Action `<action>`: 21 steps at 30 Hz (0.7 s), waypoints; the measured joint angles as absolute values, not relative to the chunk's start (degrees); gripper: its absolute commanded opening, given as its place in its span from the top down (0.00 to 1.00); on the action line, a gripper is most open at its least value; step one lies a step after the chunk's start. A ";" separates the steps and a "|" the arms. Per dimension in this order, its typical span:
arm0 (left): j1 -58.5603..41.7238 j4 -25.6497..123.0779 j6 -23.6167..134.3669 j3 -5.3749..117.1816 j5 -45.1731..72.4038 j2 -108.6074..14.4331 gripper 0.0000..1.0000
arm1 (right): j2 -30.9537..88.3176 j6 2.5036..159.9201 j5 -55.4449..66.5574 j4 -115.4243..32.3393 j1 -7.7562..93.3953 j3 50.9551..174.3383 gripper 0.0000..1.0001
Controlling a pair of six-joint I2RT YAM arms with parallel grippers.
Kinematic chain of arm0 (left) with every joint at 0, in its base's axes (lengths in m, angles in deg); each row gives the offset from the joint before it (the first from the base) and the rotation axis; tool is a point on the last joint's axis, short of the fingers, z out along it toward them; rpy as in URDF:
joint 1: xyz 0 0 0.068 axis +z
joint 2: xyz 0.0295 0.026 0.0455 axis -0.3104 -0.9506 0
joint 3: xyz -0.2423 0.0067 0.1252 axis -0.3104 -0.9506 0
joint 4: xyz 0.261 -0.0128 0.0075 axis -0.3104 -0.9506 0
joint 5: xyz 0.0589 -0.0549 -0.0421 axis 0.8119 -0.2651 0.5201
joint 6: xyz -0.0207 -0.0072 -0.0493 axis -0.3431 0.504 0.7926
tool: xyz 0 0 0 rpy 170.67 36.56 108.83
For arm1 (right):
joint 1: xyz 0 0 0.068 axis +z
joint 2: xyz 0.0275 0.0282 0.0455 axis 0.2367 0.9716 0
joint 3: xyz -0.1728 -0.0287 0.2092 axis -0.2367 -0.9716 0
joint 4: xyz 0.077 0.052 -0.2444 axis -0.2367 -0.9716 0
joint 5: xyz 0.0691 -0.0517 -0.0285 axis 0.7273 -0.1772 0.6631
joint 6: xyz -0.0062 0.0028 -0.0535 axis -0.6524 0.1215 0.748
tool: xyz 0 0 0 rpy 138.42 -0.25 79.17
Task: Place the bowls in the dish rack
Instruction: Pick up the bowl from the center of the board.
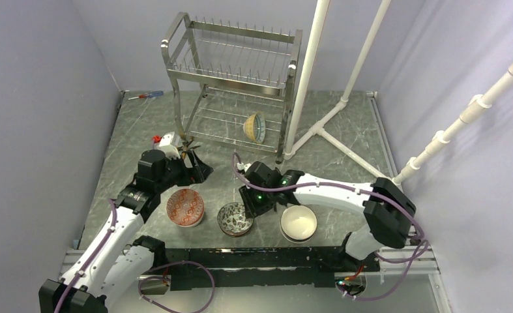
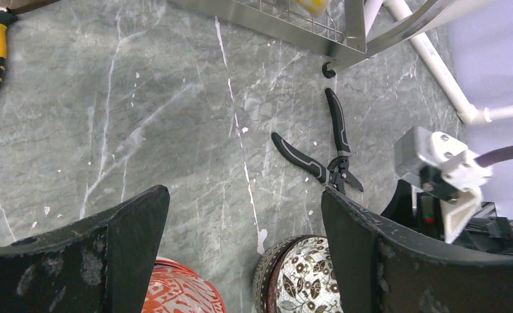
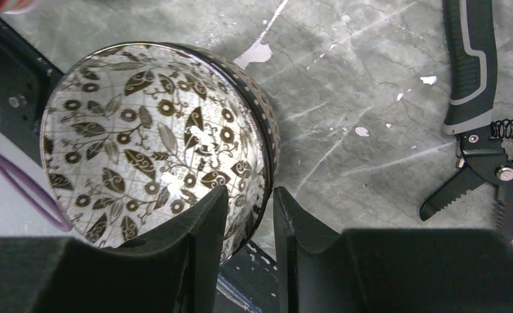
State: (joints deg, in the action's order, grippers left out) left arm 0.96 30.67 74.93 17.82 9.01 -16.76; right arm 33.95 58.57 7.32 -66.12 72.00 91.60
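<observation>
On the grey marbled table (image 1: 345, 130), a red-patterned bowl (image 1: 185, 207), a floral bowl (image 3: 149, 143) and a white bowl (image 1: 298, 222) sit by the arms; a fourth bowl (image 1: 255, 127) stands on edge in the dish rack's (image 1: 234, 59) lower tier. The right gripper (image 3: 250, 215) straddles the floral bowl's rim, whether clamped or loose impossible to judge, while the left gripper (image 2: 244, 202) hangs with its jaws spread wide.
</observation>
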 measured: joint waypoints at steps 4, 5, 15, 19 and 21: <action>0.96 30.93 74.93 17.80 8.99 -16.76 0.09 | 36.92 59.06 5.40 -68.13 72.78 93.50 0.75; 0.96 30.93 74.93 17.80 9.01 -16.76 0.09 | 37.36 59.12 5.12 -68.43 72.94 93.90 0.77; 0.96 30.93 75.11 17.25 9.04 -16.13 0.09 | 38.47 60.56 0.40 -71.97 74.66 97.26 0.90; 0.96 30.82 75.15 16.73 9.06 -16.21 0.09 | 38.47 61.02 -1.11 -73.42 74.95 98.05 0.98; 0.96 30.93 75.15 16.73 9.06 -16.39 0.10 | 38.47 61.28 -1.83 -74.12 75.03 98.35 1.00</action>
